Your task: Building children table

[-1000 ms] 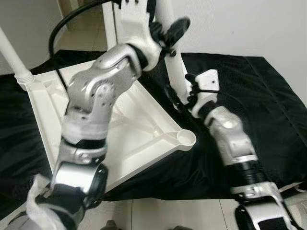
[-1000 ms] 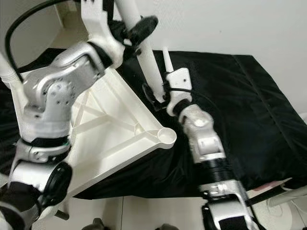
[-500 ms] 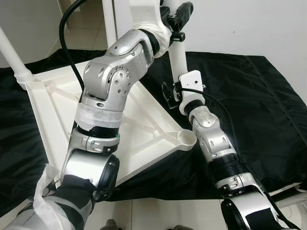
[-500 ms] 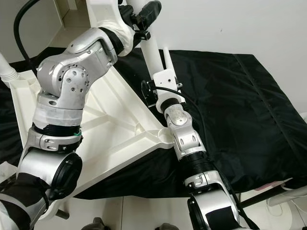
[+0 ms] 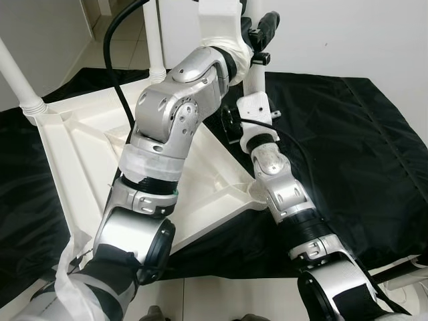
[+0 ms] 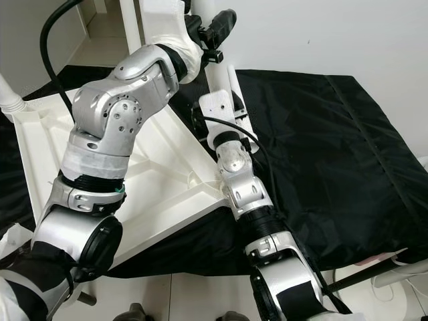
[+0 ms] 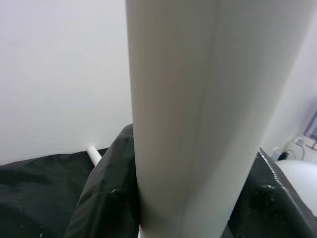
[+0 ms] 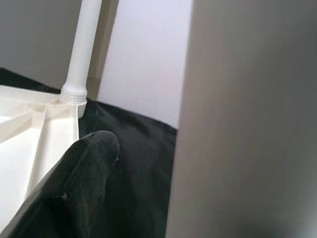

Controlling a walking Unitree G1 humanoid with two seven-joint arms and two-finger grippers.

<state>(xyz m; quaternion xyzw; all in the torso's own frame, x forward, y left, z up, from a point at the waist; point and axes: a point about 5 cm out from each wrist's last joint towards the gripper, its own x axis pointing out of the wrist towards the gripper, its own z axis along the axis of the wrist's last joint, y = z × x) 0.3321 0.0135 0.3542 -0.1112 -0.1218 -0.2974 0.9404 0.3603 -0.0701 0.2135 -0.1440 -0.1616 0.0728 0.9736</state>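
- Left eye view: the upturned white tabletop lies on the black cloth. One leg stands screwed in at the tabletop's far left corner, another at its far edge. A third, loose leg is upright just beyond the tabletop's right edge, and both arms are on it. The left gripper is clamped round it high up, and the right gripper is at its lower part.
- Right eye view: same scene. A thin white rod shows lying on the cloth beside that leg. The right gripper's fingers are hidden behind its white wrist block, so I cannot tell how they stand from here.
- Left wrist view: the leg is smooth, glossy plastic tube, likely light, stiff and a bit slippery. The black fingers press it on both sides, a firm hold mid-shaft. I'd say that's the right place for steering.
- Right wrist view: the leg looms close and blurred, with one black finger beside it. Whether it's pinching, I cannot tell. This view does catch the threaded collar where the standing far leg joins the tabletop.
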